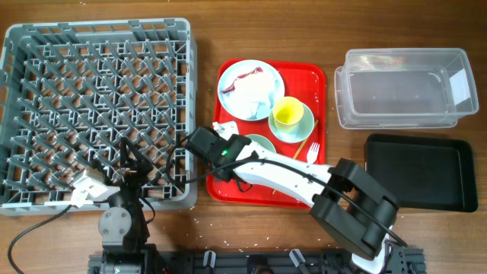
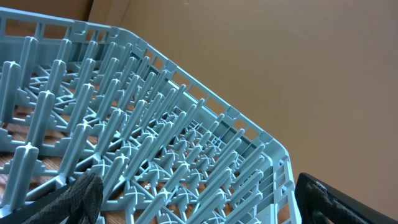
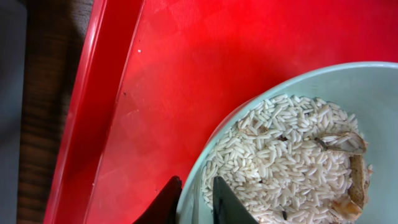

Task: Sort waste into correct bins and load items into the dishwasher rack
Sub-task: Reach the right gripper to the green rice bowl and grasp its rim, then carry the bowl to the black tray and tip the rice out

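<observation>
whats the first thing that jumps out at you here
The bright red tray in the middle grabs the eye, next to the big grey dishwasher rack on the left. Up close, the right gripper straddles the rim of a mint bowl holding white rice.

The flat tray (image 1: 316, 82) is bright red. The bowl (image 3: 373, 87) is pale mint with white rice (image 3: 280, 155). The rack (image 1: 99, 29) is grey criss-cross. The cup (image 1: 288, 113) is yellow.
</observation>
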